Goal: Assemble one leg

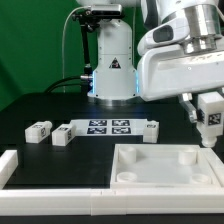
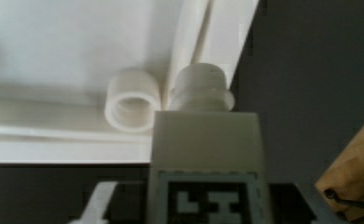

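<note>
My gripper (image 1: 209,117) is shut on a leg (image 1: 210,134), a small white block with a black-and-white tag, and holds it upright just above the near right corner of the big white square panel (image 1: 150,172). In the wrist view the held leg (image 2: 205,135) fills the middle between my gripper's fingers (image 2: 104,200). Its rounded peg end sits right beside the panel's round corner socket (image 2: 131,104), not inside it. Three more legs lie on the black table: two at the exterior view's left (image 1: 40,128) (image 1: 63,135) and one near the middle (image 1: 150,130).
The marker board (image 1: 108,127) lies flat in front of the robot base (image 1: 112,70). A white U-shaped fence (image 1: 12,165) runs along the table's front, left and right edges. The panel's raised rim (image 2: 54,135) shows in the wrist view.
</note>
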You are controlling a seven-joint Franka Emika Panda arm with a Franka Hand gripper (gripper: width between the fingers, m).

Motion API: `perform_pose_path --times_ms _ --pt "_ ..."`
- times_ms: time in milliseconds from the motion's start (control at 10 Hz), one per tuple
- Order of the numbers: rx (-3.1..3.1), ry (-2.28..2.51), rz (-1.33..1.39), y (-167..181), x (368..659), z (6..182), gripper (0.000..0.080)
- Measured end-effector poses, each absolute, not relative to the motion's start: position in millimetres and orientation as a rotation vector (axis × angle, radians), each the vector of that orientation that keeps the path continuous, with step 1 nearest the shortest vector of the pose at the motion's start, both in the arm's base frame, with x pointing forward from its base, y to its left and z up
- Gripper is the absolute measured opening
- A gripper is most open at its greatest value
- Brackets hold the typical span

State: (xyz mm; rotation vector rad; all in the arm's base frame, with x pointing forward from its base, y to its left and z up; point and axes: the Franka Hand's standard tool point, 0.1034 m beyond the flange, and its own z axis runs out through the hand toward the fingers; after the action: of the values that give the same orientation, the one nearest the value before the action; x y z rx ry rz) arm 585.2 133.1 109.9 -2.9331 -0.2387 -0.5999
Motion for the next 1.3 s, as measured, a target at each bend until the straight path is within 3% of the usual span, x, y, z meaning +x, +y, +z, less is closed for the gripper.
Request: perform_pose_path --times_ms 100,1000,1300 --pt "-2.930 -0.303 -0.617 131.0 599.8 105.4 0.0288" --pt "-2.930 -0.320 -0.630 123.5 621.3 98.3 0.0288" --pt "-2.936 -0.320 -0.620 115.8 625.9 87.2 0.0288"
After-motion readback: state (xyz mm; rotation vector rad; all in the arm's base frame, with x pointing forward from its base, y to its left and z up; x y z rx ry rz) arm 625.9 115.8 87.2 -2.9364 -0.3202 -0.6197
